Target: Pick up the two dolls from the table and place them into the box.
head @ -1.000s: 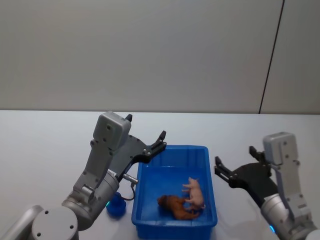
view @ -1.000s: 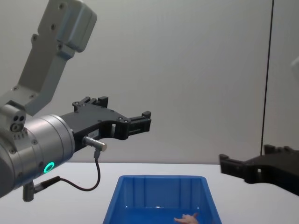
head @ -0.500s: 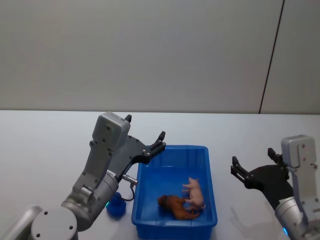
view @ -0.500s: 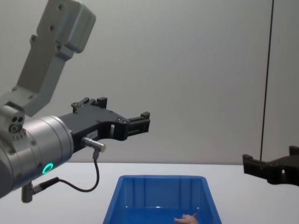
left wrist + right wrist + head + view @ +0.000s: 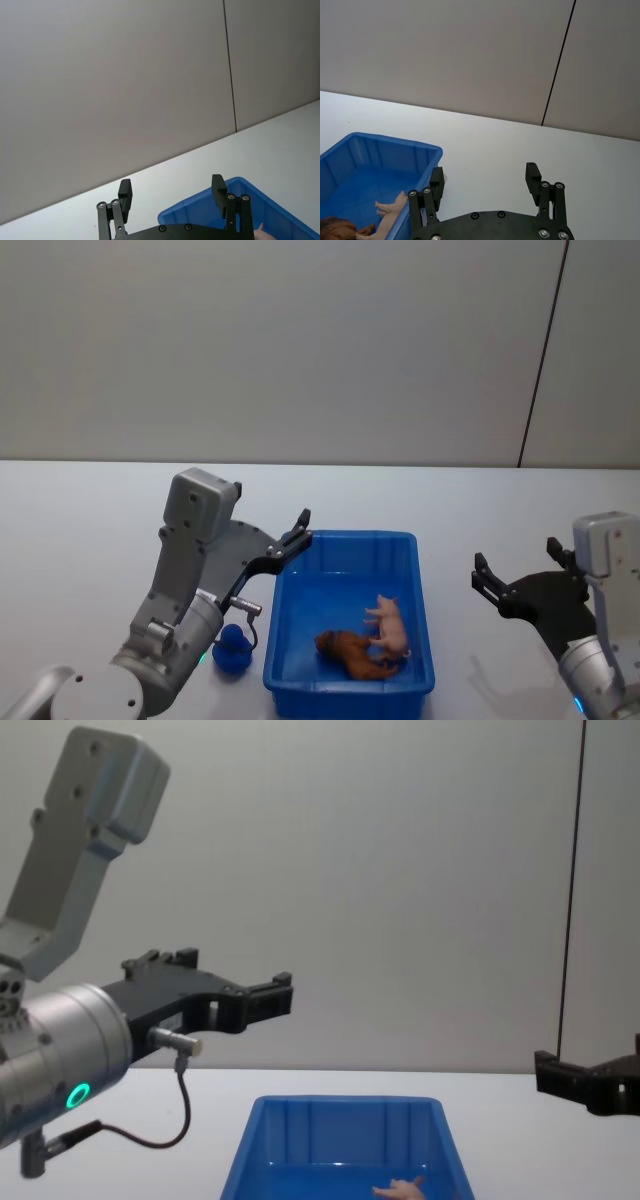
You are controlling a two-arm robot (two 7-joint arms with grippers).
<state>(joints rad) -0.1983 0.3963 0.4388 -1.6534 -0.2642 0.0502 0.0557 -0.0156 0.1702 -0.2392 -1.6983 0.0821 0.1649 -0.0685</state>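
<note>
Lying in the blue box point(image 5: 350, 537): shaggy brown doll point(image 5: 352, 653), smooth pink doll point(image 5: 390, 627) (left hand point(image 5: 171, 187), right hand point(image 5: 485, 174) spread).

Silver-grey housings on left arm point(image 5: 190, 540) and right arm point(image 5: 606, 552); matt black left pincer point(image 5: 171, 186) and right pincer point(image 5: 485, 174), screws at finger bases; green ring light point(image 5: 77, 1096), black cable point(image 5: 150, 1137) on left

This looks like a robotics lab or test room: a plain white table point(image 5: 80, 510) stands against a blank grey panelled wall point(image 5: 300, 340) split by one dark seam point(image 5: 544, 350).
</note>
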